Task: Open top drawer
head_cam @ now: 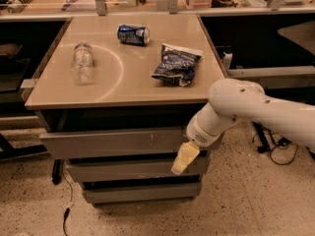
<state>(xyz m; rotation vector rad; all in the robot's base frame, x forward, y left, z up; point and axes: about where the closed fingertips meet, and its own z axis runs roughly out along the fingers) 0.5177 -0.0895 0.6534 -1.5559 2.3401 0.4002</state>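
Observation:
The top drawer (113,142) is the widest grey front, just under the tan counter (128,85), with small white scuffs. Its front stands a little forward of the cabinet, with a dark gap above it. Two narrower grey drawers sit below it (123,170) (140,192). My gripper (183,158), with cream-coloured fingers pointing down and left, hangs in front of the right part of the drawers, at the lower edge of the top drawer and over the middle one. The white arm (246,109) reaches in from the right.
On the counter lie a clear plastic bottle (82,60), a blue can (133,34) on its side and a dark chip bag (177,65). Dark shelving stands to the left and right. Cables (273,146) trail on the speckled floor at the right.

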